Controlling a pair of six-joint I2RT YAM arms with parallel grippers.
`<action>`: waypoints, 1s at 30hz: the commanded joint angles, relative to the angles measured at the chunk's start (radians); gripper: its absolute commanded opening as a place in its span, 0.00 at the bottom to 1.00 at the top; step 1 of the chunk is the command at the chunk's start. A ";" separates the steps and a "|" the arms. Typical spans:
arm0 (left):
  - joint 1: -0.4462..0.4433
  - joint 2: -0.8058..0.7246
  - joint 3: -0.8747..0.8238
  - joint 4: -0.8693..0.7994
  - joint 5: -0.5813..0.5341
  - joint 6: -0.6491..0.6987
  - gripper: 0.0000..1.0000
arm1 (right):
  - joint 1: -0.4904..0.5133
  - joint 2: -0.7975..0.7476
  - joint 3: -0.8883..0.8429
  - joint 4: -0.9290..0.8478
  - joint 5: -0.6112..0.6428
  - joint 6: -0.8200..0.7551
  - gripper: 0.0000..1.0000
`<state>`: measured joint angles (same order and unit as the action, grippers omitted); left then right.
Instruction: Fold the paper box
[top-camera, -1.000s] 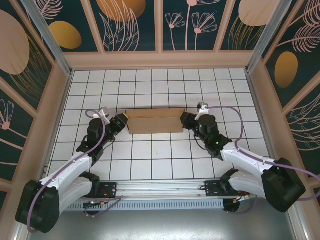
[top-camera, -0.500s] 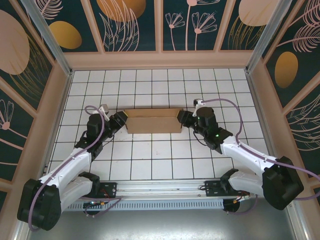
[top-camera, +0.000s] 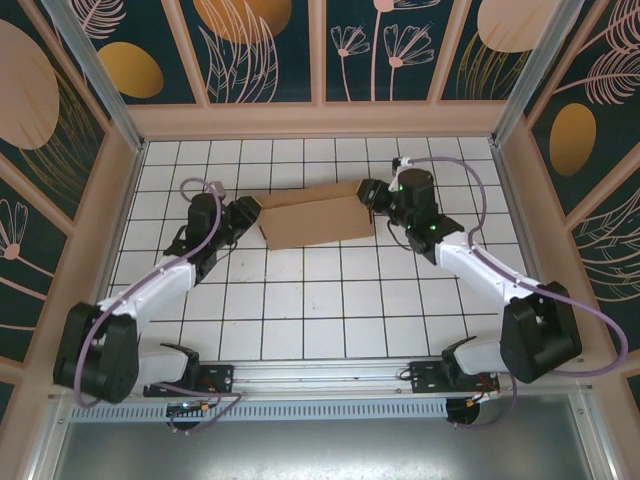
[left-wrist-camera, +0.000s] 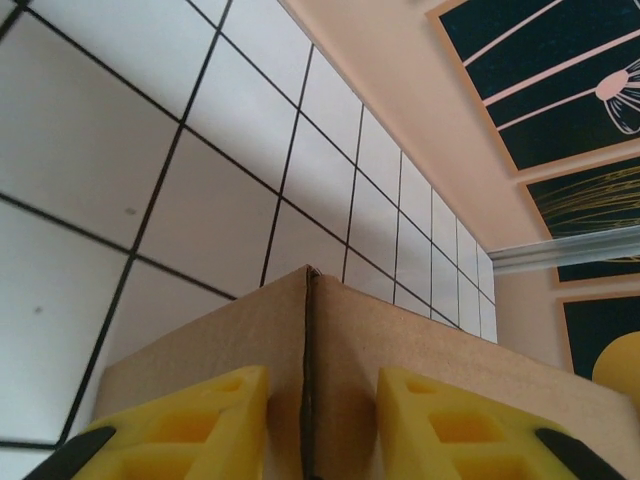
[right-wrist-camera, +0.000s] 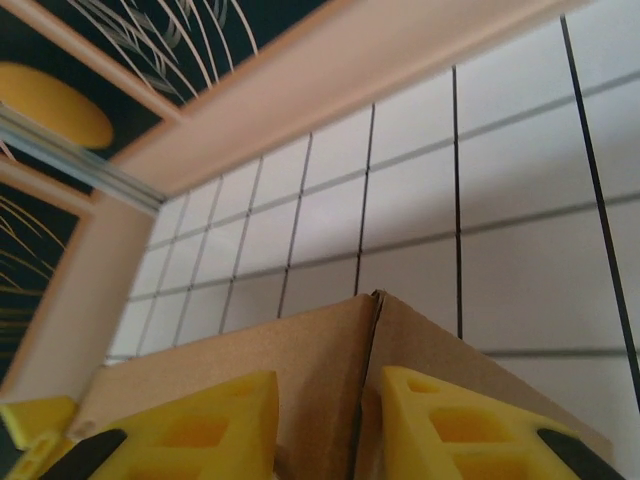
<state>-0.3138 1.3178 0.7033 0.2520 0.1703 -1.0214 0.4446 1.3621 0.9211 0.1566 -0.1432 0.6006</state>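
since a second ago both my arms have reached farther out. the plain brown corrugated cardboard paper box (top-camera: 310, 220) has gone with them, away from my bases, and it has turned so that its right end sits farther back than its left.

around it is the white tiled table top with black grid lines (top-camera: 320, 310), walled in by beige-framed dark panels with plant drawings (top-camera: 270, 50). grey metal posts (top-camera: 95, 70) stand at the back corners. a purple cable (top-camera: 470, 225) loops over my right arm. the box lies crosswise between my two wrists, so each arm has the box's length between it and the other.

bare tiles lie on every side of the box. the back wall is nearer its right end than its left, and well apart from both.

the paper box is long, low and unprinted, with a lighter strip along its far long side. i cannot tell whether it rests on the tiles or hangs just above them.

my left gripper (left-wrist-camera: 315, 385) is clamped on the left end, its yellow fingers (left-wrist-camera: 200, 420) either side of a dark seam where two cardboard faces meet. my right gripper (right-wrist-camera: 325, 385) grasps the right end the same way.
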 joint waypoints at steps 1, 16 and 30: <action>0.001 0.098 0.086 0.076 0.099 0.016 0.34 | -0.039 0.060 0.068 0.115 -0.204 -0.045 0.32; -0.051 0.131 -0.168 0.584 0.022 0.224 0.27 | -0.115 0.114 -0.377 0.817 -0.329 -0.208 0.30; -0.099 -0.129 -0.407 0.348 -0.047 0.143 0.41 | 0.025 -0.191 -0.755 0.925 -0.062 -0.219 0.39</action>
<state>-0.3969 1.2243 0.3115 0.7029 0.1150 -0.8497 0.4511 1.2331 0.2176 1.0237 -0.2790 0.4007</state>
